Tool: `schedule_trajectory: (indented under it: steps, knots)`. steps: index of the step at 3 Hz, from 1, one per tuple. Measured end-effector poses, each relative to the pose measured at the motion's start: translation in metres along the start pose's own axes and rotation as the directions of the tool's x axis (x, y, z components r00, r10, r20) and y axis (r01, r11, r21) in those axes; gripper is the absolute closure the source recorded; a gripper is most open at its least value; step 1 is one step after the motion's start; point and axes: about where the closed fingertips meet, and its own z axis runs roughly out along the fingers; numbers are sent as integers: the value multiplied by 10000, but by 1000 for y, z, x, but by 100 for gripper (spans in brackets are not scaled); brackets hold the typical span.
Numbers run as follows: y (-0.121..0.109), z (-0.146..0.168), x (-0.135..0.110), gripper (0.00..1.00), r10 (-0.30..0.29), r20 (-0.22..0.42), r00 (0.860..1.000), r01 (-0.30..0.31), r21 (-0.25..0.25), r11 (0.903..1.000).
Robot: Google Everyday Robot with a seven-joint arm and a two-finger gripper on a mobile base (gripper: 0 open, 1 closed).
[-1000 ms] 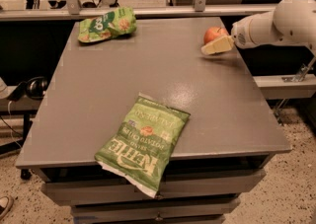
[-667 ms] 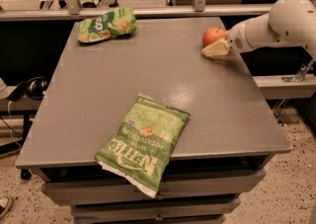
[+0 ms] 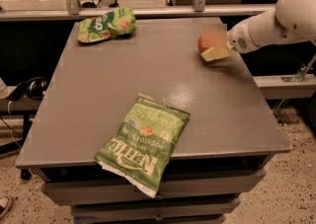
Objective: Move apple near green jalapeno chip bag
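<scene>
Bench scene, read from left to right. At the back left corner of the bench [image 3: 163, 75] lies a small rounded green snack bag [image 3: 106, 23], and at the near edge, left of centre, lies the large flat jalapeno chip bag [image 3: 143, 141], its lower end hanging just over the front rim. We find both bags where they were a second ago. The change is on the right. The apple [image 3: 202, 44] and the pincer [image 3: 210, 49] have shifted together a little to the left and toward the near side, away from the back right corner and inward over the bench. Since the fruit has travelled with the tool, we judge that the pincer is pinching the apple. One pale finger [image 3: 216, 54] lies across the near side of the apple, touching it, while the other is hidden behind it. The white arm [image 3: 276, 20] reaches in from the right edge of the view, so the pincer meets the apple from the right. The apple shows on the left of the pincer and sits partly inside it. Whether the apple is lifted clear of the bench or slides on it we cannot tell. For the task, we read this as the grasp being made. The apple is well apart from the chip bag, with most of the bare bench between them, and the path runs diagonally toward the near left.
</scene>
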Motion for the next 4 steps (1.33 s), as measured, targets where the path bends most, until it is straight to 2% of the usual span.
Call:
schedule_trajectory:
  steps: [1,2,3,4]
  knots:
    - [12,-33,-17,100,-379,310,9988,396,-565,9976]
    - [30,-75,-27,100,-627,519,9967,694,-1395,9878]
    - [69,-108,-15,100,-714,337,9969,778,-2692,9599]
    - [114,-128,6,100,-1023,130,9947,998,-3712,9232]
